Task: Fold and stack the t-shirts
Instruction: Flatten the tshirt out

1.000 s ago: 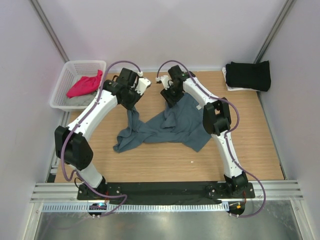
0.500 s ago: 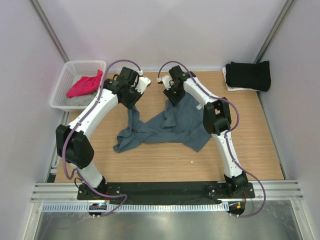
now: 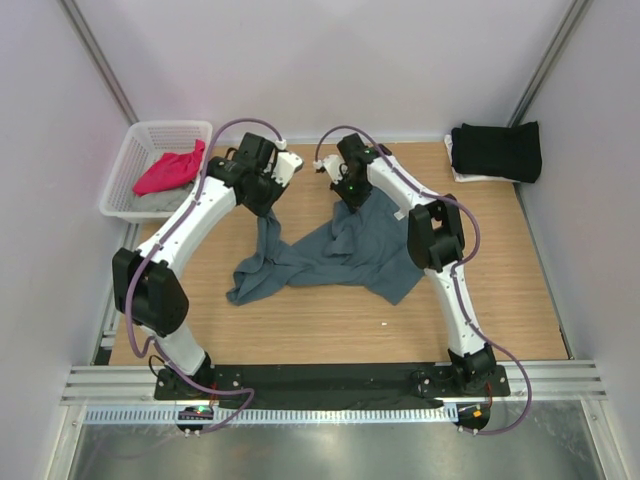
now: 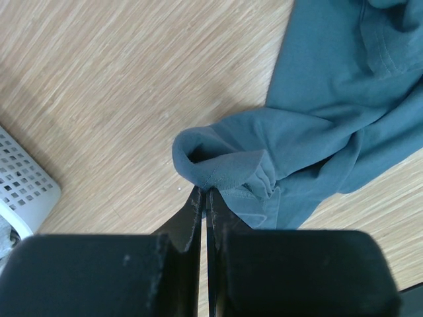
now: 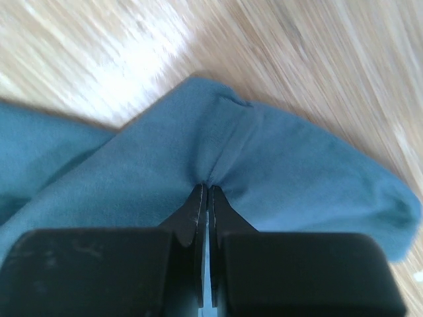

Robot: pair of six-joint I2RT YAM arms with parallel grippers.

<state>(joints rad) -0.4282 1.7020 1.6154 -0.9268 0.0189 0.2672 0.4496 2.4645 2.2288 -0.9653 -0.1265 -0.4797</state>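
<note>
The slate blue-grey t-shirt [image 3: 340, 255] lies crumpled on the wooden table, a far edge lifted by my left gripper. My left gripper [image 3: 263, 203] is shut on a bunched hem of it [image 4: 228, 168], and my left gripper [image 4: 203, 193] pinches that cloth at its tips. My right gripper [image 3: 352, 198] is shut on another fold of the same shirt [image 5: 277, 165], and my right gripper [image 5: 205, 190] grips it at the crease. A folded black t-shirt [image 3: 497, 150] lies at the far right corner. A magenta-pink t-shirt [image 3: 168, 170] lies on a light grey one [image 3: 160, 202] in the basket.
A white mesh basket [image 3: 135, 148] stands at the far left beside the table; its corner shows in the left wrist view [image 4: 23, 188]. White cloth peeks from under the black shirt. Walls close in on both sides and behind.
Both grippers have shifted slightly, the right one a little toward the right, keeping hold of the blue-grey shirt. The shirt's far edge has hardly moved.
</note>
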